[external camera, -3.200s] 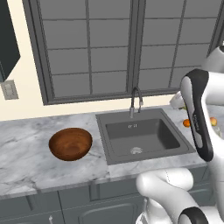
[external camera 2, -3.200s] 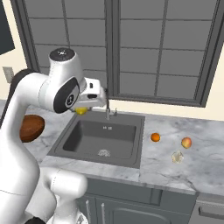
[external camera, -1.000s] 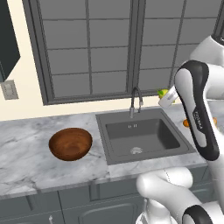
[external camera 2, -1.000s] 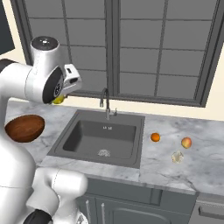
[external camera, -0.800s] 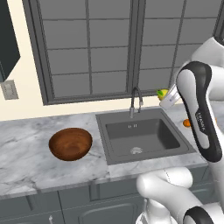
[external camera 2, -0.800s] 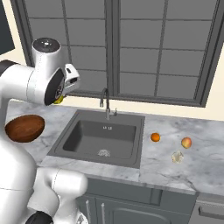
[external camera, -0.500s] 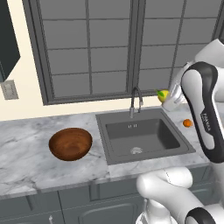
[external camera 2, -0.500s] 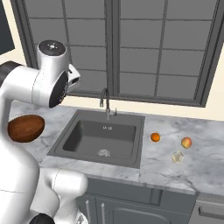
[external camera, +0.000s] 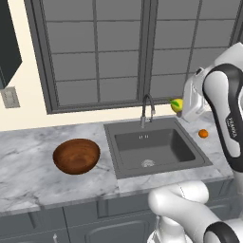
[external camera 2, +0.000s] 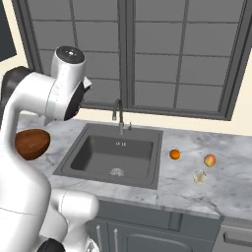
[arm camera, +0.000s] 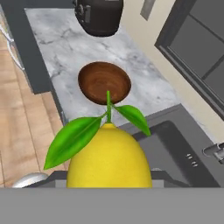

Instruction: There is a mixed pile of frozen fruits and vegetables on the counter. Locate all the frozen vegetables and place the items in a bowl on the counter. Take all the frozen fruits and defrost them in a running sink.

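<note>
Over the counter [external camera: 28, 161]: yellow piece [arm camera: 109, 157], green-leaved, gripped.

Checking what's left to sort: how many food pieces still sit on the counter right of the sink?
3: an orange ball nearest the sink, a peach-like ball farther right, and a whitish lump in front of them.

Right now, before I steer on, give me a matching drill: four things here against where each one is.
Things:
1. yellow piece
2. bowl
3. orange ball
4. whitish lump

Places:
A. counter right of the sink, nearest its rim
B. counter left of the sink
C. held in the shut gripper, above the sink's right side
D. counter right of the sink, toward the front edge

Pairs: 1-C, 2-B, 3-A, 4-D
</note>
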Motion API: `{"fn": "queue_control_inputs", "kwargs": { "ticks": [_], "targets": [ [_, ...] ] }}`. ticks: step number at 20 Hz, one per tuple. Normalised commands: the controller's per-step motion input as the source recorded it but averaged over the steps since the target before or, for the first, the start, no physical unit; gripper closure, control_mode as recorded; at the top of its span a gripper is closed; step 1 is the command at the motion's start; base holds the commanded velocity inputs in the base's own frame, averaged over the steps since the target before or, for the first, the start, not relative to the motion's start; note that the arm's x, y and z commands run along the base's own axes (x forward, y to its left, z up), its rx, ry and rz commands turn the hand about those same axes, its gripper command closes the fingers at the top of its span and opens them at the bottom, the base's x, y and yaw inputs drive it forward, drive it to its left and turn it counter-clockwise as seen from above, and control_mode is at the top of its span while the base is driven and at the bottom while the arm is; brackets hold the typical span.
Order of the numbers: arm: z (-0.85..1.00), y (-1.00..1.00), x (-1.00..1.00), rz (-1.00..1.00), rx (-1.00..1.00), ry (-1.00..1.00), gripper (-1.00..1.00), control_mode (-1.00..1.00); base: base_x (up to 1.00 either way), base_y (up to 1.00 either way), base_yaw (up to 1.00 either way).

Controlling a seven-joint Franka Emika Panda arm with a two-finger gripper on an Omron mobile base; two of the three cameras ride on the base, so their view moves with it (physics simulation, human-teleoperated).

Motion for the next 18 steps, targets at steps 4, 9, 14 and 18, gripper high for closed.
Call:
{"fn": "queue_control_inputs", "kwargs": {
  "ticks": [4, 9, 14, 18],
  "targets": [
    [0.0, 0.15, 0.0, 0.16, 0.0, -0.05, 1.0, -1.0, 0.0, 0.0, 0.0],
    [0.0, 0.3, 0.0, 0.1, 0.0, 0.0, 1.0, -1.0, 0.0, 0.0, 0.0],
    [0.0, 0.22, 0.0, 0.02, 0.0, 0.0, 1.0, -1.0, 0.0, 0.0, 0.0],
    [0.0, 0.02, 0.0, -0.01, -0.01, 0.0, 1.0, -1.0, 0.0, 0.0, 0.0]
  ]
}}
